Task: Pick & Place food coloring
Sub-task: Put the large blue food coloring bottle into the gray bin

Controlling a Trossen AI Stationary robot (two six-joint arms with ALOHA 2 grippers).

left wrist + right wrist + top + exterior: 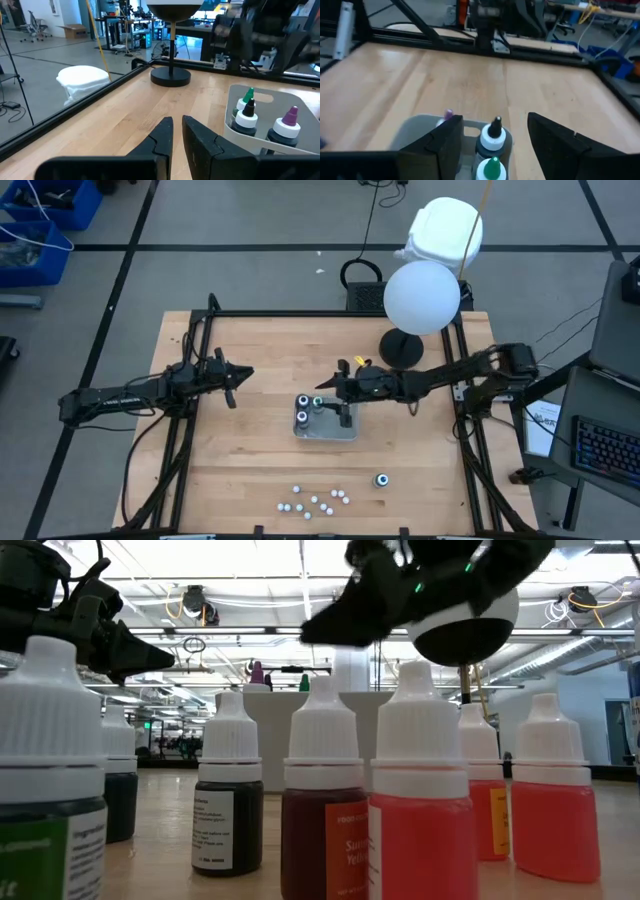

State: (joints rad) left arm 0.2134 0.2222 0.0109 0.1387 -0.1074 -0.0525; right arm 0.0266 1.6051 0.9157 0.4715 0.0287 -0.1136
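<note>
While the left gripper [243, 374] idles nearly closed off to the side, the right gripper [333, 397] hangs half open over the clear plastic tray [340, 430], where three small dark food coloring bottles [303, 409] stand. Looks like a drop-off; next it should probably fetch the bottle beside the smaller ones near the front edge.

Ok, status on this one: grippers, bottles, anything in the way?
Right gripper open over the tray, three bottles inside. Left gripper idle, off to the side. One bottle and a group of smaller ones loose on the table; nothing blocking.
</note>
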